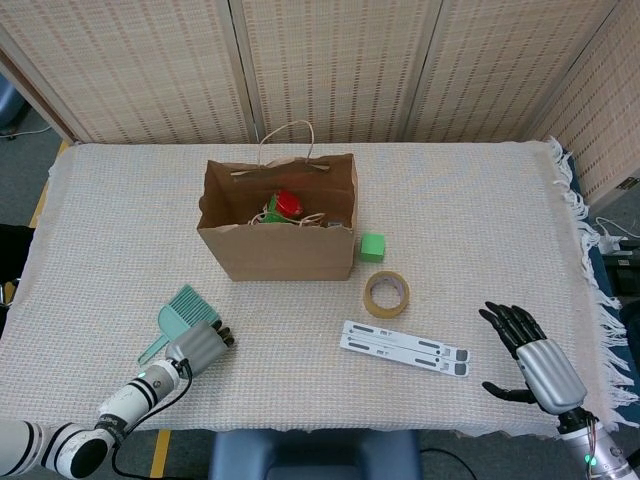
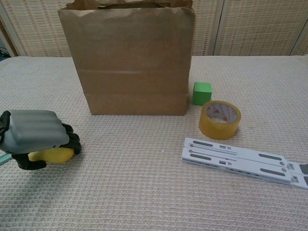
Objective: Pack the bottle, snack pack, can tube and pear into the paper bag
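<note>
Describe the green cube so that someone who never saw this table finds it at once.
Start at the brown paper bag standing in the middle of the table. At its front right corner sits the green cube, just behind the tape roll. It is the only small, solid, bright green block; the roll is a yellowish ring.

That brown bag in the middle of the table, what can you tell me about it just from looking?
The paper bag is plain brown paper, creased, standing upright on the woven tablecloth with its mouth open. Twisted paper handles rise from its far rim. Inside, something red and green shows from above. A small green block sits beside its right corner; whether they touch is unclear. Neither hand touches it.
</note>
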